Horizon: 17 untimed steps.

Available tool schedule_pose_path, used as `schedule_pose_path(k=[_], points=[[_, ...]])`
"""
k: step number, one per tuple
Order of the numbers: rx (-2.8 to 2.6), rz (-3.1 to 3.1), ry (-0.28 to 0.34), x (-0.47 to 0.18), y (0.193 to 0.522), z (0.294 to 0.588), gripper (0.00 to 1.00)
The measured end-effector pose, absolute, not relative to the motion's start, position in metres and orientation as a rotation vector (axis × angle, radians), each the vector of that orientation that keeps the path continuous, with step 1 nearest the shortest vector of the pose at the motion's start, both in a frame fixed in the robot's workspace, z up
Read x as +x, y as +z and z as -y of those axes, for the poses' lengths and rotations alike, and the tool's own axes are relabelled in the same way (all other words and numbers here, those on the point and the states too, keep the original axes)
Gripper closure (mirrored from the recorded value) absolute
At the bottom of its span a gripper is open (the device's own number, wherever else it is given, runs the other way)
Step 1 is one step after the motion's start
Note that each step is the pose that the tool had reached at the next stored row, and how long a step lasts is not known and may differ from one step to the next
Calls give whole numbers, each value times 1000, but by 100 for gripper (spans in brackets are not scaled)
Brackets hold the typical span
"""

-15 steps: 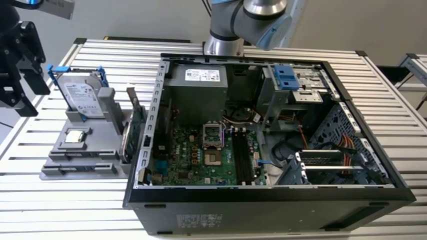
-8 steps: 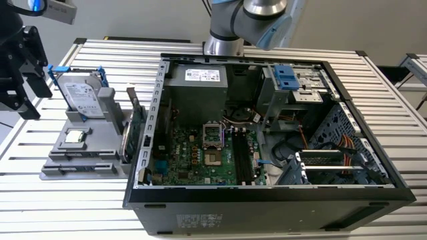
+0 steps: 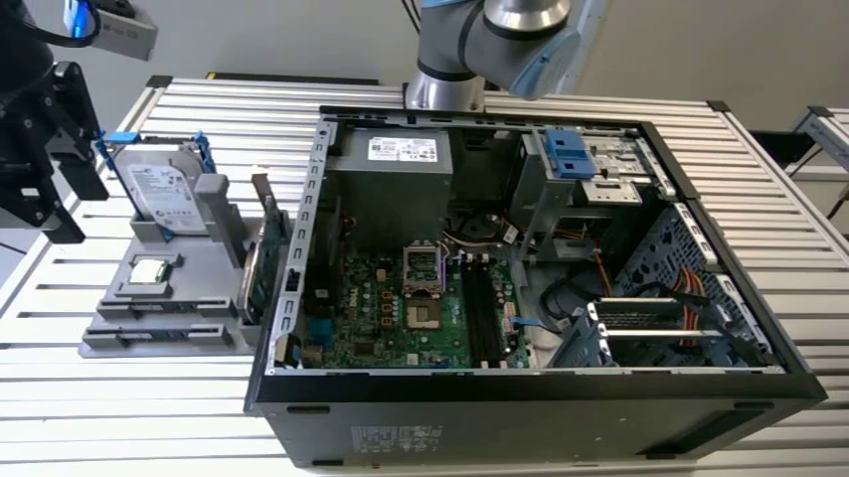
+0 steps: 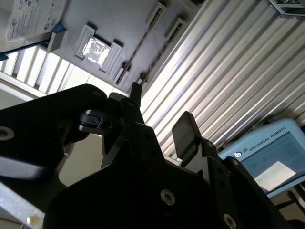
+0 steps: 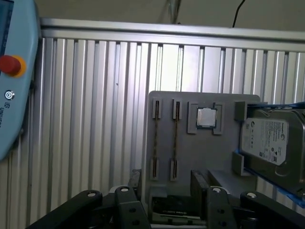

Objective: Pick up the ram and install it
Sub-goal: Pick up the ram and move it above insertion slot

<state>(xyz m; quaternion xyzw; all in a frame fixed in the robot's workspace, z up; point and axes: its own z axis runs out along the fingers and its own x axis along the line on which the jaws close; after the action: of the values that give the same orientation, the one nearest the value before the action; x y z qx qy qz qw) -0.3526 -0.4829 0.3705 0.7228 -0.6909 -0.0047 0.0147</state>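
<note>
Slatted metal table (image 5: 95, 119) is carrying the grey holder (image 5: 214, 152), your gripper (image 5: 167, 177) is hanging spread and empty near it, and the ram (image 5: 175, 138), standing on edge in its slot, is looking light, stiff but fragile, so you are better taking its long flat sides.

Two thin ram sticks (image 5: 157, 138) on edge, parallel; slotted in grey holder (image 5: 209, 152).
</note>
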Motion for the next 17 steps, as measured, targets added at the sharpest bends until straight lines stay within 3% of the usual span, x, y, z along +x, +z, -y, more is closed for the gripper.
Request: schedule_pose_path(k=[17], points=[[2245, 2156, -15, -353, 364, 482, 0]])
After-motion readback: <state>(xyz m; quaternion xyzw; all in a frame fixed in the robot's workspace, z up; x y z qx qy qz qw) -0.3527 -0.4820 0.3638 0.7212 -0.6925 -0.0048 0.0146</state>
